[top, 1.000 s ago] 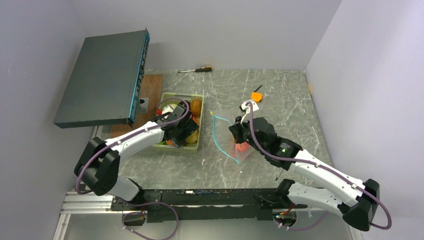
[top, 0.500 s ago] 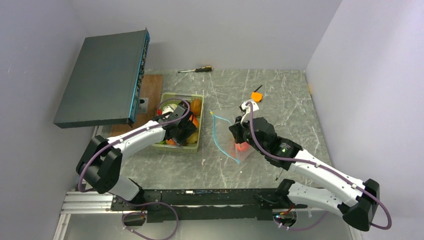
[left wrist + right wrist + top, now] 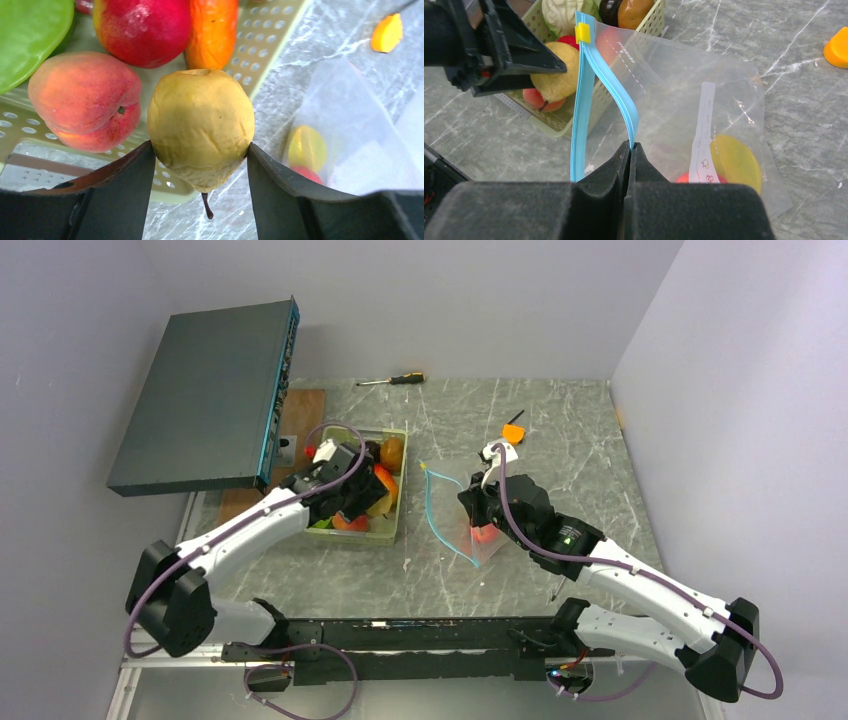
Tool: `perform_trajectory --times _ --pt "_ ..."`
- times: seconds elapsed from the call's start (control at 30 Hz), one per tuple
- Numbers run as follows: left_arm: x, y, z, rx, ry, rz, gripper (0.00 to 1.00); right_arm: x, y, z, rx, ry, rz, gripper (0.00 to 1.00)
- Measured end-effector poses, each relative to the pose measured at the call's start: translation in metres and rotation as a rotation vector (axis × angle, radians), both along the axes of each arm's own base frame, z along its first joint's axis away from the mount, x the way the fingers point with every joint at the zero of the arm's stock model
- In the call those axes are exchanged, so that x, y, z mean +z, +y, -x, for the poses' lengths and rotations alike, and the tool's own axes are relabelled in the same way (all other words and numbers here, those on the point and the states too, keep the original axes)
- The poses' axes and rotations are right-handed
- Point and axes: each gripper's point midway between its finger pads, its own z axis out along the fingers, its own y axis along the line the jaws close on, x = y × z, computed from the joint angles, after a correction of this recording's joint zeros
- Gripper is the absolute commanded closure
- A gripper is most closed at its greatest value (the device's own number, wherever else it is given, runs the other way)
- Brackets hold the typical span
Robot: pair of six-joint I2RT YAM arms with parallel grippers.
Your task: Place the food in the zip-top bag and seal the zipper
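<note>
My left gripper (image 3: pixel 200 146) is shut on a yellow pear (image 3: pixel 200 125), stem down, held above the near right corner of the pale green tray (image 3: pixel 272 45). A peach (image 3: pixel 85 100), a red apple (image 3: pixel 142 27) and an orange piece of food (image 3: pixel 212 30) lie in the tray. To the right, the clear zip-top bag (image 3: pixel 684 90) holds a yellow fruit (image 3: pixel 736 162) and a red one (image 3: pixel 686 177). My right gripper (image 3: pixel 630 146) is shut on one lip of the blue zipper (image 3: pixel 583 100), so the mouth gapes toward the tray. From above, the left gripper (image 3: pixel 365 495) and right gripper (image 3: pixel 478 502) flank the zipper (image 3: pixel 432 508).
A dark flat box (image 3: pixel 205 395) hangs tilted over the back left, above a wooden board (image 3: pixel 305 405). A screwdriver (image 3: pixel 392 379) lies at the table's far edge. A small orange tool (image 3: pixel 514 430) rests behind the bag. A yellow slider (image 3: pixel 583 32) sits at the zipper's far end.
My left gripper closed on the pear in the tray and lifted it. The right gripper and the bag have not moved.
</note>
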Motion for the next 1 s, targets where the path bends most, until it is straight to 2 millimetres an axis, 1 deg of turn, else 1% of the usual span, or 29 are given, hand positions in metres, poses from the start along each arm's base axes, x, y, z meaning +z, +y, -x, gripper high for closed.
perform_trajectory --times 0.07,0.17,0.23,0.33,0.4,0.47,0.53,0.63,0.73,0.83,0.93,1.0 --pt "0.015 0.001 0.0 -0.038 -0.043 -0.001 0.48 0.0 0.0 0.0 0.0 0.0 0.0 1.0" --pt "0.034 -0.002 0.004 -0.139 -0.11 -0.003 0.48 0.0 0.0 0.0 0.0 0.0 0.0 1.0" --pt "0.05 -0.008 0.01 -0.237 -0.163 0.018 0.49 0.0 0.0 0.0 0.0 0.0 0.0 1.0" --pt "0.079 -0.023 0.02 -0.384 -0.275 0.091 0.52 0.0 0.0 0.0 0.0 0.0 0.0 1.0" --pt "0.099 -0.036 0.032 -0.496 -0.374 0.172 0.58 0.0 0.0 0.0 0.0 0.0 0.0 1.0" --pt "0.113 -0.046 0.044 -0.582 -0.444 0.242 0.61 0.0 0.0 0.0 0.0 0.0 0.0 1.0" --pt "0.125 -0.056 0.057 -0.662 -0.507 0.306 0.62 0.0 0.0 0.0 0.001 0.0 0.0 1.0" --pt "0.137 -0.073 0.075 -0.773 -0.564 0.359 0.61 0.0 0.0 0.0 0.001 0.0 0.0 1.0" --pt "0.142 -0.092 0.091 -0.871 -0.588 0.379 0.64 0.0 0.001 0.001 0.005 0.002 -0.001 1.0" --pt "0.136 -0.109 0.095 -0.923 -0.559 0.382 0.65 0.0 0.001 0.001 0.008 0.003 -0.002 1.0" --pt "0.118 -0.119 0.089 -0.93 -0.501 0.362 0.64 0.001 0.001 0.001 0.008 0.001 -0.004 1.0" --pt "0.099 -0.122 0.084 -0.918 -0.44 0.328 0.64 0.002 0.0 0.001 0.004 -0.003 -0.007 1.0"
